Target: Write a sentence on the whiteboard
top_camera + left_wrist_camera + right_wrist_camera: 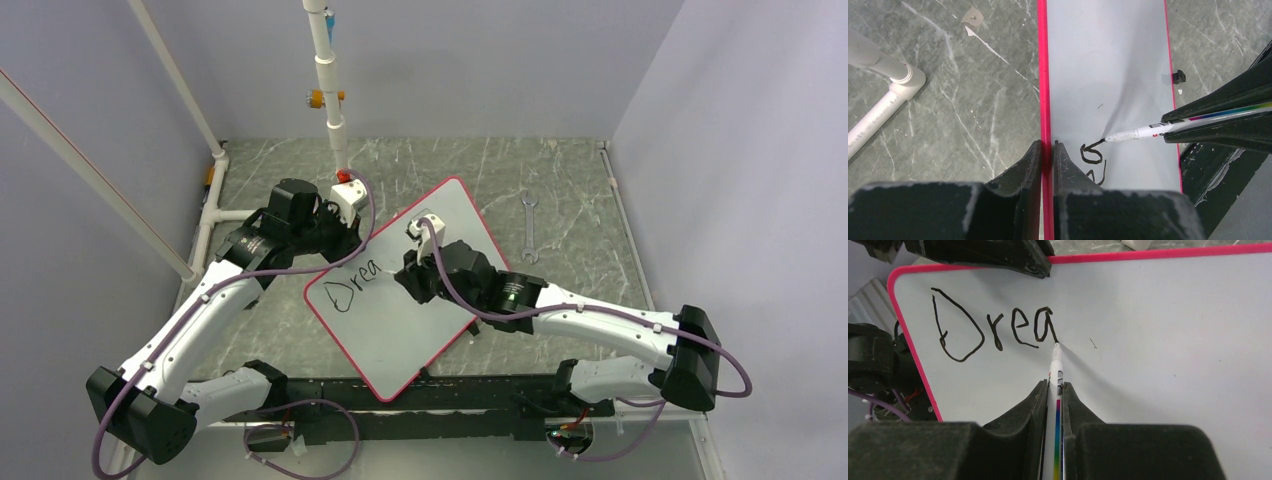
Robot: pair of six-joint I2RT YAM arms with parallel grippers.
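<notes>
At marker [1055, 365] tip, 12 o'clock of right gripper [1054, 390] clamping it: sentence [993, 330] reads "Drea"; blank whiteboard [1173, 365] runs toward 3 o'clock; left gripper [1047, 150] pinches its rim.

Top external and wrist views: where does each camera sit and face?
Top external: above and behind the bases, looking down at the table; both arms show, around the whiteboard.
Left wrist: on the left gripper, looking along the board's rim it clamps.
Right wrist: on the right gripper, looking down the marker at the lettering "Drea".
Shared: both wrist views show marker tip and lettering.
</notes>
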